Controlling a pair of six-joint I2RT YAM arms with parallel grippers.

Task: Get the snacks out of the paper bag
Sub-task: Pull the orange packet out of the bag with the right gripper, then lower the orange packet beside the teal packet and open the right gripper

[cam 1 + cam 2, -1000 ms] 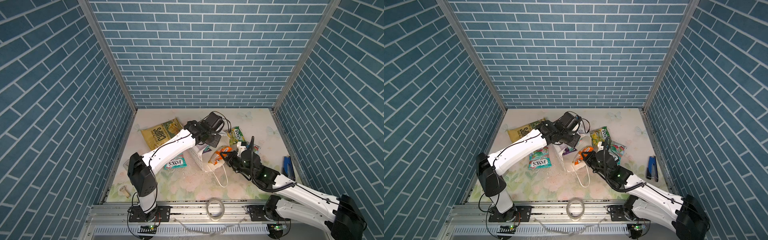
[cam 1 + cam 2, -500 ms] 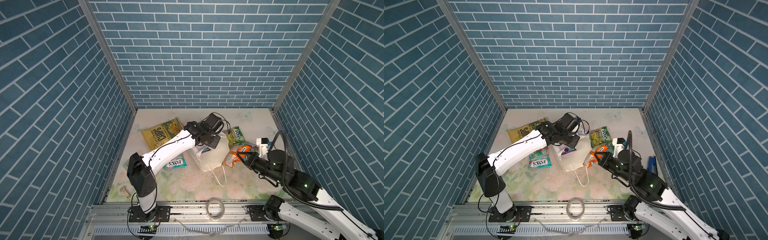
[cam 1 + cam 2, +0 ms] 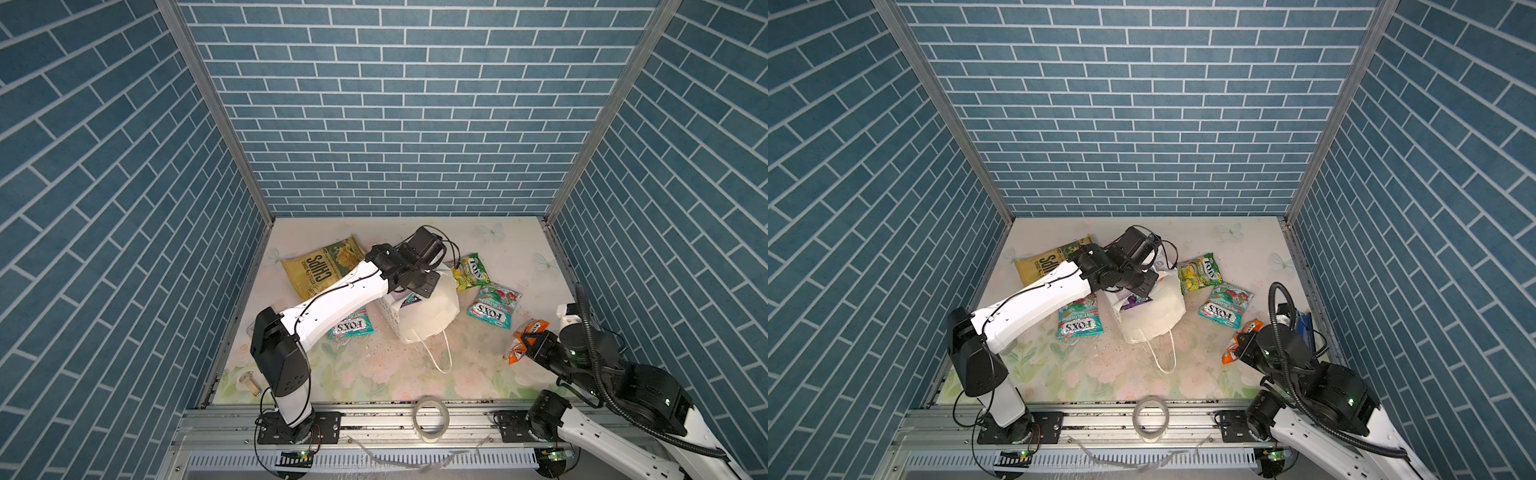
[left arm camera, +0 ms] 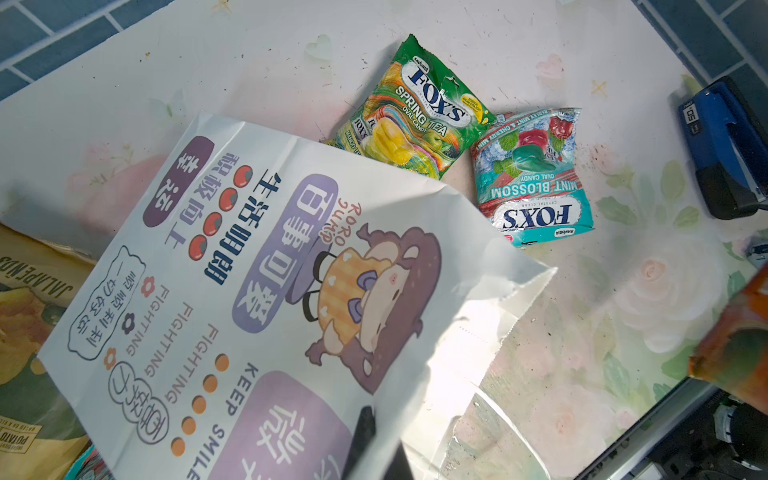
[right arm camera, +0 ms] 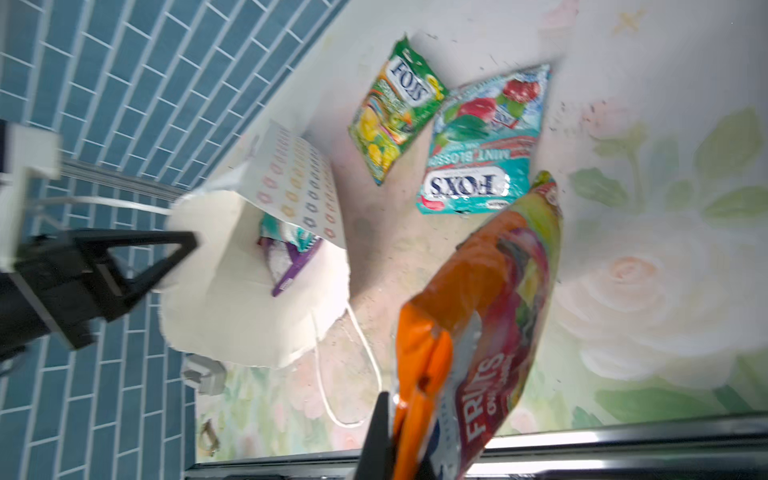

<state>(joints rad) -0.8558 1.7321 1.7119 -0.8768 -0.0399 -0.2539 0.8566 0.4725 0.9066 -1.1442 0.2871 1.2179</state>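
At the counter's [image 3: 498,249] 4 o'clock, the right tool [image 3: 525,338] pinches the orange packet [image 3: 513,353]; the paper bag [image 3: 430,311], pinched by the left tool [image 3: 424,287], lies toward 10 o'clock.

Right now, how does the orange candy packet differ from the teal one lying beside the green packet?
The orange packet is pinched in the right tool and lifted; the teal packet lies flat on the table, untouched. The orange packet reads FRUITS; the teal packet reads MINT BLOSSOM. Both are glossy packets already outside the paper bag.
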